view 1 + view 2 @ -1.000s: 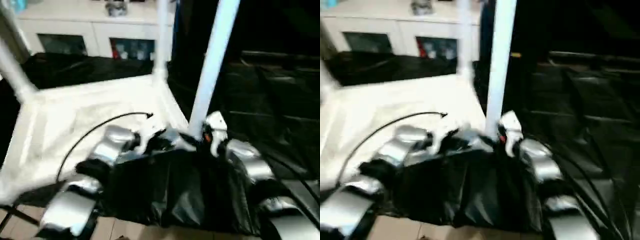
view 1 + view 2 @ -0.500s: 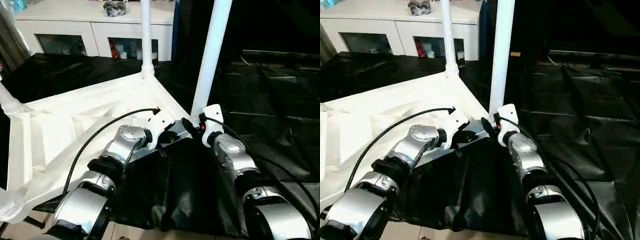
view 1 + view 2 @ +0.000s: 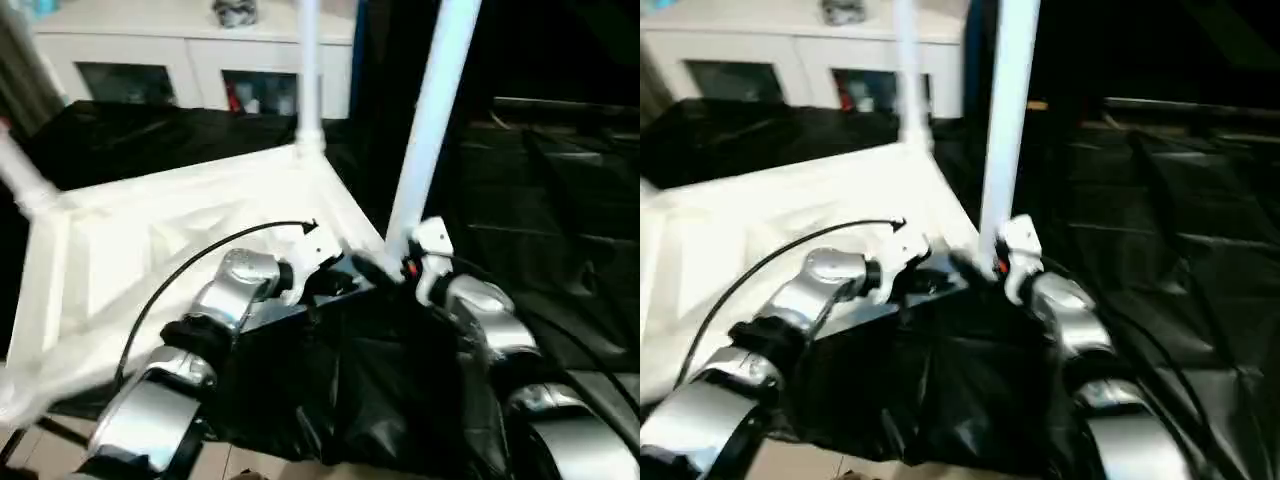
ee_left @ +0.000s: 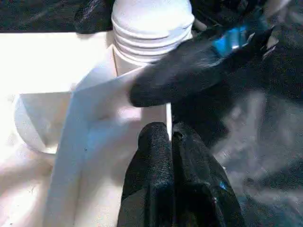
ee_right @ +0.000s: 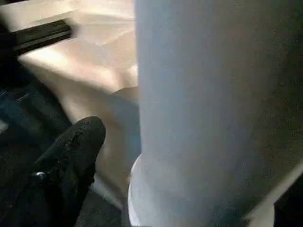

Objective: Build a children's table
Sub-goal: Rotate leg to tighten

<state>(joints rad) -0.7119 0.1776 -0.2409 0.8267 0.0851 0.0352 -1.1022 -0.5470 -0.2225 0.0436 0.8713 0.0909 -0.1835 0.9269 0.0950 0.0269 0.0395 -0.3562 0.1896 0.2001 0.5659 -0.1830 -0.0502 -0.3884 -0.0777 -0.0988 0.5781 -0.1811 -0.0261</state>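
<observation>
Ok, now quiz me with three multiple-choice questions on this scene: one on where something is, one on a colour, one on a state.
1. Where is the white cabinet with glass doors?
A. Beyond the white plastic tabletop, on its far side from the robot
B. Under the tabletop
C. To the robot's right

2. What colour is the crinkled sheet spread under and around the tabletop?
A. Blue
B. Black
C. Grey

3. How does the tabletop lie?
A. Right way up on its legs
B. Standing on one edge
C. Underside up, with the tubular white legs pointing upward

Answers:
1 A: the cabinet runs along the top of the head views, past the tabletop's far corner.
2 B: the sheet is black all round.
3 C: the ribbed underside faces the camera and legs rise from its corners.
</observation>
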